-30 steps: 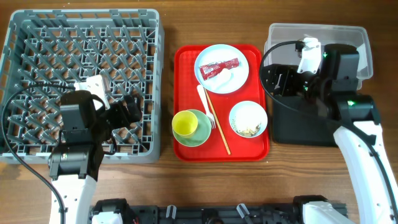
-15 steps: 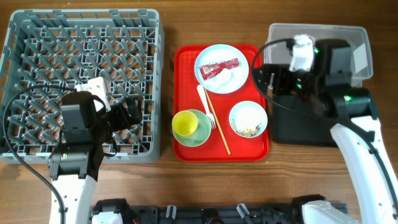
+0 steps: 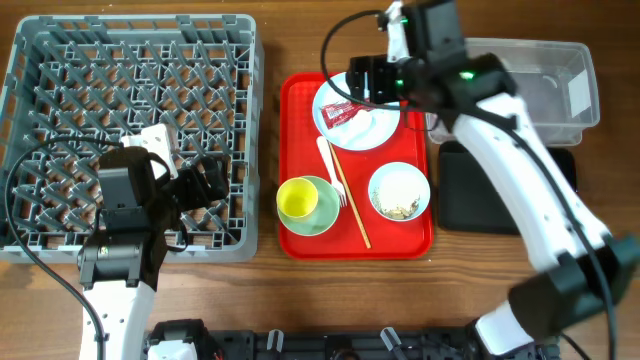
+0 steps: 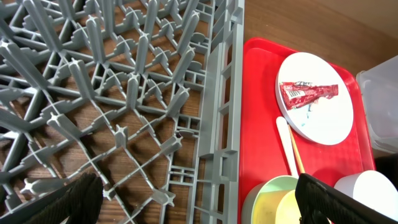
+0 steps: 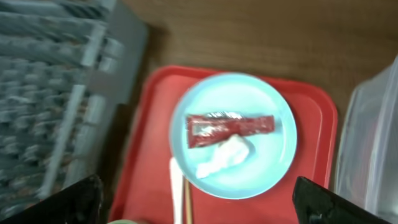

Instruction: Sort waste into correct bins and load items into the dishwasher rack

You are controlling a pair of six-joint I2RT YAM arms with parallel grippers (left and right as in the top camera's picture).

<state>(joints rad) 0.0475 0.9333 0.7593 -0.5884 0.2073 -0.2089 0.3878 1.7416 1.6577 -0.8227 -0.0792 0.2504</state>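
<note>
My right gripper is open and empty, held above the pale blue plate. On the plate lie the red wrapper and the white scrap. The yellow cup sits in the green bowl. The light blue bowl holds food scraps. The fork and chopsticks lie between them. My left gripper is open and empty over the right edge of the grey rack.
All the dishes stand on a red serving tray. The clear tub is at the back right, and the black tray lies in front of it. My right arm stretches across the tub's left end.
My right arm has swung left from over the tub and black tray to above the plate on the red tray. The left arm has not moved.
</note>
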